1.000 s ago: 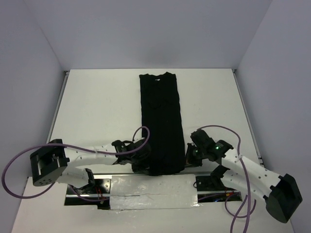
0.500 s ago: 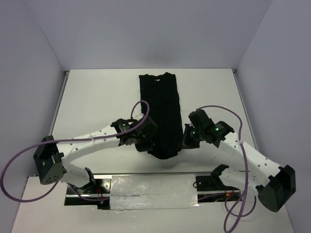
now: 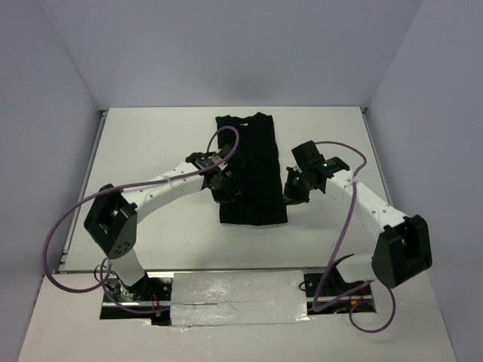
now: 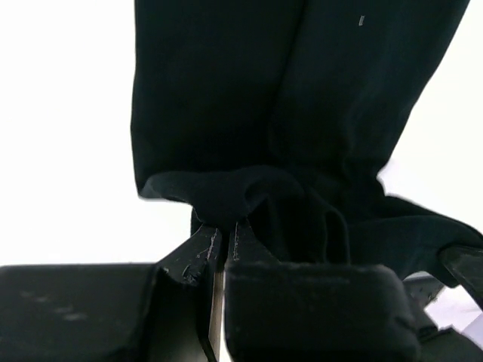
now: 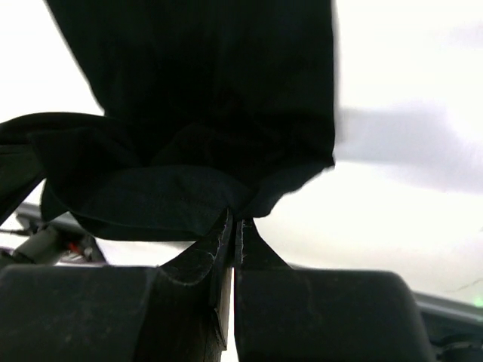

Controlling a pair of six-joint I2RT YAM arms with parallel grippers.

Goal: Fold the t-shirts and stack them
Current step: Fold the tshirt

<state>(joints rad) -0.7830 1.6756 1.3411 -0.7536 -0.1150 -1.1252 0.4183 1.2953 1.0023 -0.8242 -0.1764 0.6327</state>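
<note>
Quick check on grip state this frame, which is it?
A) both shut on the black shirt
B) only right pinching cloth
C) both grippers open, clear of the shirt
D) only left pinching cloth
A: in the wrist views the left gripper and the right gripper each have their jaws closed on a bunched edge of the t-shirt.
</note>
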